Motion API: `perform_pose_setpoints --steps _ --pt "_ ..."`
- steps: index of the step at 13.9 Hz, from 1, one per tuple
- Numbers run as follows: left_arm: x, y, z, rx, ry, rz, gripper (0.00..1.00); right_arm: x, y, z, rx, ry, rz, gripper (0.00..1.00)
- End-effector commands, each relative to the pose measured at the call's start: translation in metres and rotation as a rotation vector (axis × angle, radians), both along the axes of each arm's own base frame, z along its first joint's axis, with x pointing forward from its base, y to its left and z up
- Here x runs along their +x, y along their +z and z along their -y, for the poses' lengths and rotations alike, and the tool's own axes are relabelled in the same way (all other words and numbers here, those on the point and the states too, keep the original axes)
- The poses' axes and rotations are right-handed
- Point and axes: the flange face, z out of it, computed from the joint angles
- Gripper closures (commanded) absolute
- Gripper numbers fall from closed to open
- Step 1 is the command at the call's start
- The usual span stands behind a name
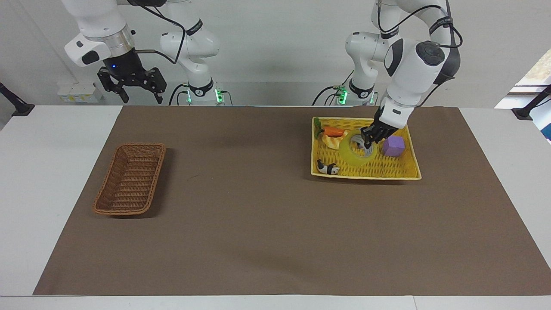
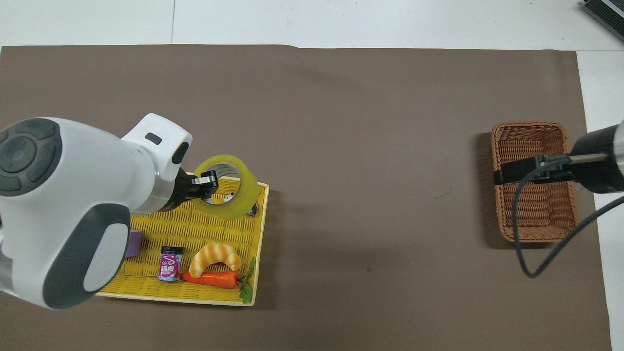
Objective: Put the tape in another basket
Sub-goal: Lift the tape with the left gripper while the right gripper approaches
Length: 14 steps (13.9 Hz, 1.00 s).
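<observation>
The left gripper (image 1: 369, 142) hangs over the yellow flat basket (image 1: 404, 172), its fingers (image 2: 207, 181) clamped on the rim of the packing tape roll (image 1: 359, 150), one finger inside the grey-white core and one outside. The roll is lifted clear of the basket floor and held tilted, so its open hole and short axis point partly upward and partly away from the robots, toward the tabletop's far edge. Seen from overhead, the roll (image 2: 226, 193) covers most of the panda figurine (image 1: 328, 168), which lies in the basket's corner farthest from the robots, toward the middle of the tabletop.

In the same basket lie a purple block (image 1: 394, 146), a croissant toy (image 2: 215, 258), a toy carrot (image 2: 212, 279) and a small pink-labelled jar (image 2: 169, 263), the last three along the basket's edge nearest the robots.

The brown wicker basket (image 1: 130, 179) sits near the tabletop's edge at the right arm's end, its long axis running from the robots' side toward the far edge. The right gripper (image 1: 132, 84) waits raised above the tabletop, fingers spread open and holding nothing.
</observation>
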Motion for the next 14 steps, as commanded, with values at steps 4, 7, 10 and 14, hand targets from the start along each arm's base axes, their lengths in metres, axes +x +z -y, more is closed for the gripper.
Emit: perform_pose_setpoints --steps 4,7,10,14 --pt "-0.025 0.030 0.080 -0.052 0.059 0.030 1.00 0.002 -0.022 -0.059 0.189 0.054 0.026 0.00" --pt "-0.042 0.038 0.115 -0.117 0.038 0.074 1.00 0.012 -0.037 -0.072 0.334 0.024 -0.015 0.00" --pt "-0.053 0.049 0.140 -0.261 0.053 0.066 1.00 0.011 -0.054 -0.083 0.477 -0.077 -0.043 0.00" --pt "-0.057 0.059 0.158 -0.339 0.080 0.123 1.00 0.011 -0.061 -0.092 0.580 -0.128 -0.041 0.00"
